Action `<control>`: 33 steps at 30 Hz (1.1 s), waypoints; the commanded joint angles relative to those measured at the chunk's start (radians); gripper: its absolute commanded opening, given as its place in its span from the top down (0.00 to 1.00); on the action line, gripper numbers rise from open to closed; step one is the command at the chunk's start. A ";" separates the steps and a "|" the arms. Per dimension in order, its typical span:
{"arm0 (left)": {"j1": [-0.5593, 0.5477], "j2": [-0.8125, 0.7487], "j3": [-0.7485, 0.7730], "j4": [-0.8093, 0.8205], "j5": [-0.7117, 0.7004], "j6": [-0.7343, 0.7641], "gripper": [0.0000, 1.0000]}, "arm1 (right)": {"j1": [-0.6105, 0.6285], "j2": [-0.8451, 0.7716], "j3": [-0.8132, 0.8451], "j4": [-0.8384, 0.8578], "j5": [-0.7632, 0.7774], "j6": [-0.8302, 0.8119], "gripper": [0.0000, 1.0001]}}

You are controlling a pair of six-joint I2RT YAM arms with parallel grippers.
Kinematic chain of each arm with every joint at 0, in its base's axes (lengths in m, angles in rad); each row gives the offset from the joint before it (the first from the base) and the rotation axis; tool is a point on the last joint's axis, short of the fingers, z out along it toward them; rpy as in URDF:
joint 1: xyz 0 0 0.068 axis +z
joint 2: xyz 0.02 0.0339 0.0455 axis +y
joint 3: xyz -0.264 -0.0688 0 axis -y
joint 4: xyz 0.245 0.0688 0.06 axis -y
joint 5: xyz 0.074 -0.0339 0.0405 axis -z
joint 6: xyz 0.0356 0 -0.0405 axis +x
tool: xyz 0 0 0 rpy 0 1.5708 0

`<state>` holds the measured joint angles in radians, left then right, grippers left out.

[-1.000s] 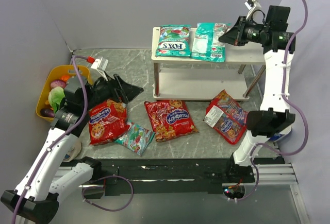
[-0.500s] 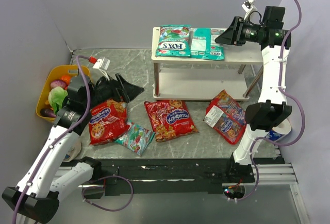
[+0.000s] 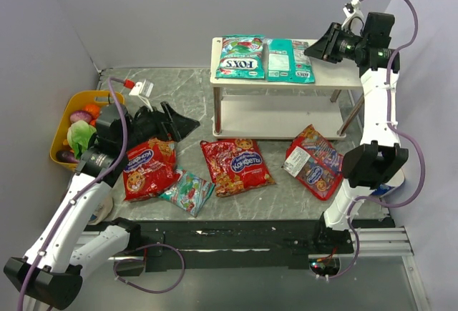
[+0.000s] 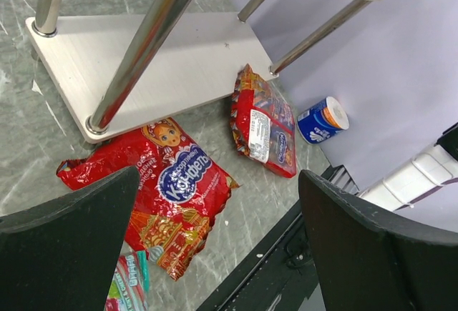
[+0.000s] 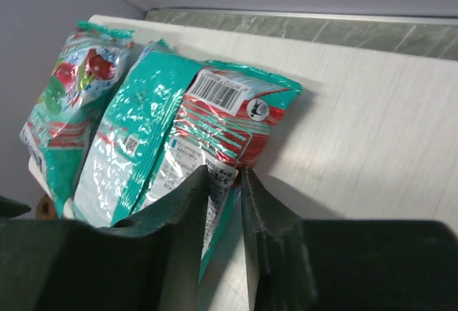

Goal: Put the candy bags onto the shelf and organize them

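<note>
- The left pincer [image 4: 218, 175] is wide open and holds nothing.
- The right pincer [image 5: 224, 175] is open just a crack, holding nothing.
- Two green candy bags [image 3: 240, 57] lie on top of the shelf [image 3: 336, 75].
- Four other bags [image 3: 235, 166] lie on the table [image 3: 186, 89].

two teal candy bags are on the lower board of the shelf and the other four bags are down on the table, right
Not quite. The two teal candy bags lie on the top board of the shelf, not the lower board; the top external view shows it. The other four bags are indeed on the table.
</note>
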<state>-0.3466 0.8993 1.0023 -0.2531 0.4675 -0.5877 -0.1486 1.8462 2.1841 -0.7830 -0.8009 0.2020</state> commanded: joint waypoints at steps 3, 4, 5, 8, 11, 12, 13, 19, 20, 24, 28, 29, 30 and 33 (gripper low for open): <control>-0.002 -0.020 -0.007 0.018 -0.041 0.002 0.01 | 0.015 -0.045 -0.052 0.175 0.045 0.092 0.79; -0.002 -0.019 -0.007 0.018 -0.043 0.000 0.01 | 0.018 -0.041 -0.043 0.176 0.036 0.096 0.79; -0.002 -0.020 -0.008 0.018 -0.046 0.000 0.01 | 0.021 -0.035 -0.034 0.172 0.037 0.099 0.80; -0.002 -0.023 -0.011 0.012 -0.056 -0.001 0.01 | 0.029 -0.028 -0.004 0.154 0.049 0.097 0.79; -0.002 -0.030 -0.017 0.009 -0.066 -0.003 0.01 | 0.032 -0.060 -0.036 0.169 0.077 0.109 0.73; -0.002 -0.034 -0.018 0.009 -0.070 -0.006 0.01 | 0.032 -0.092 -0.071 0.177 0.086 0.115 0.69; -0.002 -0.036 -0.021 0.008 -0.075 -0.008 0.01 | 0.037 -0.110 -0.092 0.195 0.095 0.122 0.65; -0.002 -0.033 -0.024 0.011 -0.082 -0.009 0.01 | 0.093 -0.194 -0.190 0.179 0.232 0.154 0.53; -0.002 -0.034 -0.021 0.009 -0.086 -0.009 0.01 | 0.102 -0.199 -0.201 0.165 0.249 0.161 0.53; -0.002 -0.031 -0.021 0.005 -0.090 -0.009 0.01 | 0.144 -0.231 -0.237 0.151 0.342 0.203 0.58; -0.002 -0.037 -0.028 0.003 -0.096 -0.014 0.01 | 0.144 -0.246 -0.256 0.133 0.423 0.226 0.66; -0.002 -0.036 -0.028 0.002 -0.098 -0.014 0.01 | 0.144 -0.246 -0.251 0.131 0.431 0.226 0.66; -0.002 -0.039 -0.027 -0.002 -0.099 -0.012 0.01 | 0.144 -0.246 -0.245 0.114 0.446 0.224 0.65; -0.002 -0.045 -0.024 -0.014 -0.112 -0.008 0.01 | 0.144 -0.248 -0.212 0.087 0.488 0.212 0.52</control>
<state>-0.3466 0.8803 0.9810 -0.2626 0.3786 -0.5911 -0.0025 1.6474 1.9369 -0.6655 -0.4088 0.4137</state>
